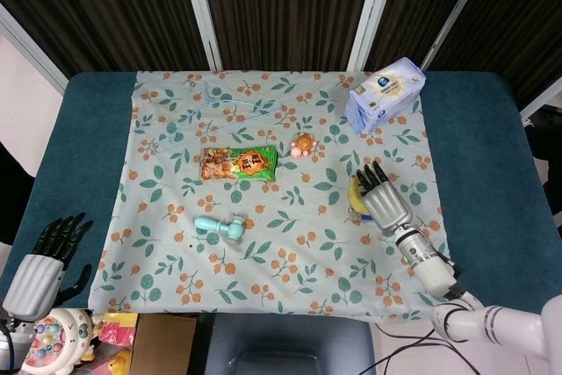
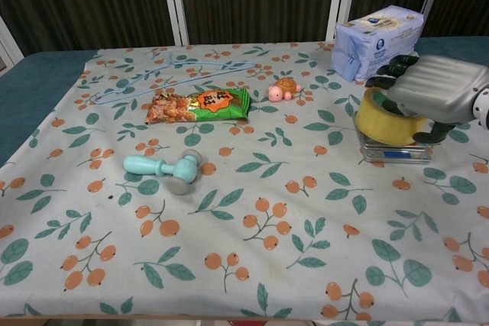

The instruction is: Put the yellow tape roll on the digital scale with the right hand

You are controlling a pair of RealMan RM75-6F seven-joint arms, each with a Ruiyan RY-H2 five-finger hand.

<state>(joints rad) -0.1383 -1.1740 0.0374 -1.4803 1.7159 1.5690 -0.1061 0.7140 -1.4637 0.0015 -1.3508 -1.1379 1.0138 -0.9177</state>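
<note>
My right hand (image 2: 439, 89) grips the yellow tape roll (image 2: 386, 118) from above, with the roll down on the silver digital scale (image 2: 393, 148) at the table's right side. In the head view the right hand (image 1: 384, 203) covers most of the scale, and only a sliver of the yellow tape roll (image 1: 355, 192) shows at its left. My left hand (image 1: 39, 263) hangs off the table's near left corner, its fingers apart and holding nothing.
A snack packet (image 2: 200, 104), a small turtle toy (image 2: 281, 89), a light blue massage tool (image 2: 162, 169) and a blue wire hanger (image 2: 172, 74) lie on the floral cloth. A blue and white pack (image 2: 379, 30) stands behind the scale.
</note>
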